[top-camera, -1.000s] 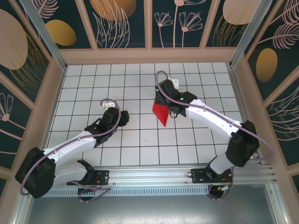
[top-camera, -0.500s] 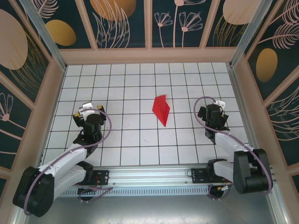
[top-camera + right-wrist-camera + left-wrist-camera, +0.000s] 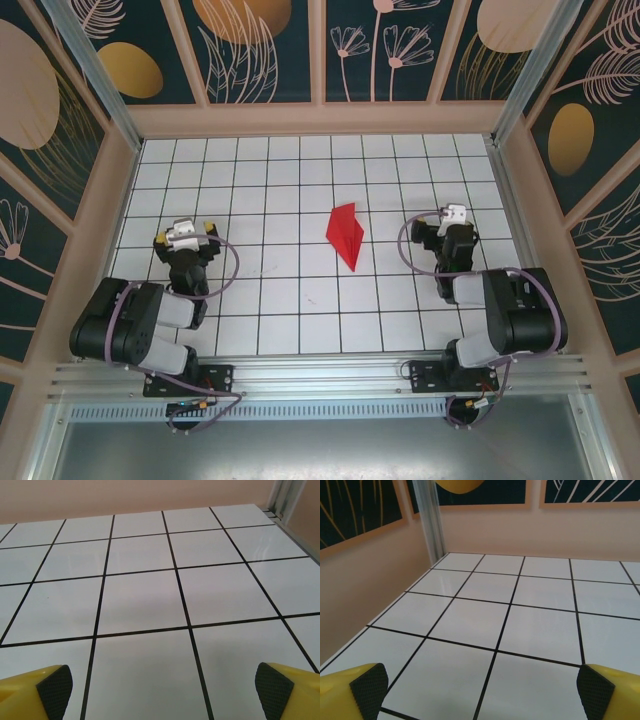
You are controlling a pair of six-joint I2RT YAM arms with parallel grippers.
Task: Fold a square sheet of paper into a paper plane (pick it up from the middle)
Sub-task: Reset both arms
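My left jaws and right jaws stand wide and empty, so the bright red paper plane (image 3: 345,233) on the white bench (image 3: 280,300) lies unheld and its folds may spring open.

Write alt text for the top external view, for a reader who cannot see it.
A red paper plane lies in the middle of a white gridded table. The left gripper and right gripper sit either side, apart from it.

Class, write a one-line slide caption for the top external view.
Folded red paper plane lies untouched between the open left gripper and open right gripper.
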